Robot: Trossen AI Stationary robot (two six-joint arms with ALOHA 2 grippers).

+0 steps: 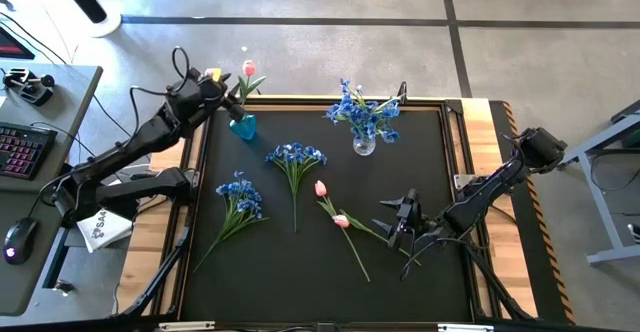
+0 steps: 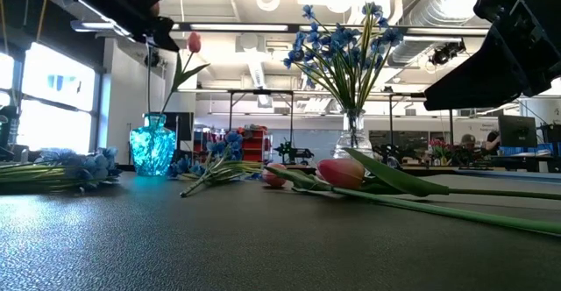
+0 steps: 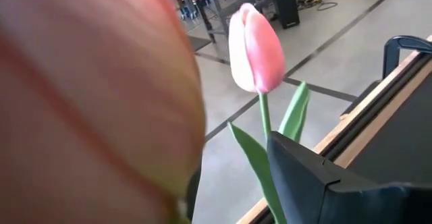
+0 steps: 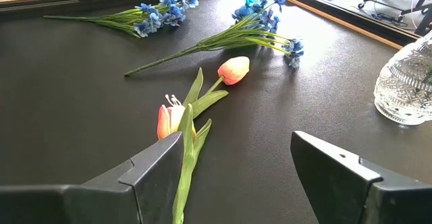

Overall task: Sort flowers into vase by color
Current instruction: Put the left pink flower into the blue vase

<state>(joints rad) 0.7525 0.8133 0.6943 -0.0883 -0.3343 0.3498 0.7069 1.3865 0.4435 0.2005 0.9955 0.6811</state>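
Observation:
A pink tulip [image 1: 249,69] stands with its stem in the blue vase [image 1: 243,127] at the mat's far left. My left gripper [image 1: 228,94] is beside it, open. In its wrist view the tulip's stem [image 3: 264,126] rises between the fingers, and a second pink bloom [image 3: 88,96] fills the view up close, blurred. Two pink tulips [image 1: 320,188] [image 1: 341,220] lie on the mat. My right gripper [image 4: 236,150] hovers open over their stems. A clear vase [image 1: 364,144] holds blue blossoms. Two blue bunches [image 1: 295,157] [image 1: 240,197] lie flat. My left gripper has the standing tulip's stem [image 3: 270,183] running close along the inner side of one finger [image 3: 317,183]. I cannot tell whether it touches. The blurred bloom hides the other finger.
The black mat has a raised wooden border [image 1: 495,152]. A desk with a keyboard [image 1: 25,147] stands off the table's left. Bare mat lies along the near edge [image 1: 300,292] and between the right gripper and the clear vase.

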